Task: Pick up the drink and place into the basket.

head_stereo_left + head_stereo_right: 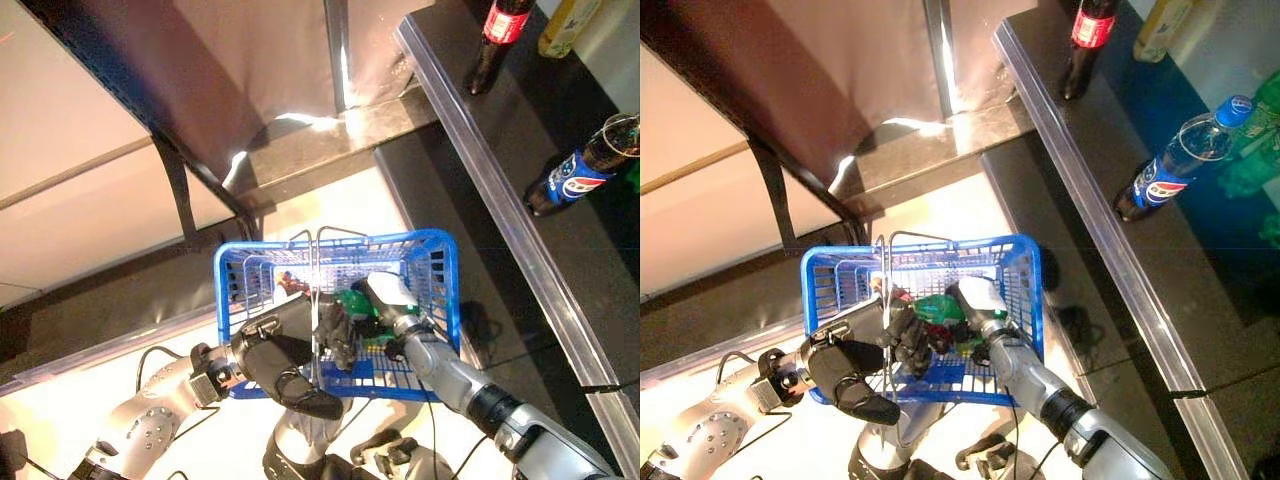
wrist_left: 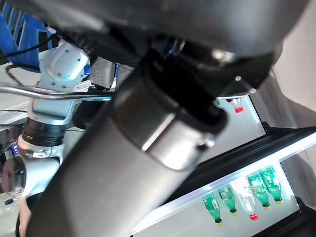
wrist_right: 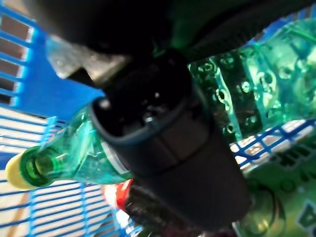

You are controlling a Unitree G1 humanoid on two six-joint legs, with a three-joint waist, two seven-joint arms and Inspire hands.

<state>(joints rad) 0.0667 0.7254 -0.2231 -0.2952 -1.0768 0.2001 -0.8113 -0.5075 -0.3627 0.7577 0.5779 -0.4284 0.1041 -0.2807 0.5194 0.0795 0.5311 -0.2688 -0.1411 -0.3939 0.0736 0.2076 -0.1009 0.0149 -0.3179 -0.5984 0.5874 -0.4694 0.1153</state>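
A green drink bottle with a yellow cap lies inside the blue plastic basket. My right hand reaches down into the basket and its fingers are curled over the bottle, close above the basket's floor. My left hand is at the basket's near side, curled round the wire handles, and holds the basket up in front of me. Another small dark and red item lies in the basket behind the bottle.
A dark shelf with a metal front edge runs along the right. On it stand a red-labelled cola bottle, a blue-labelled cola bottle and a yellowish bottle. Green bottles line a lit shelf in the left wrist view.
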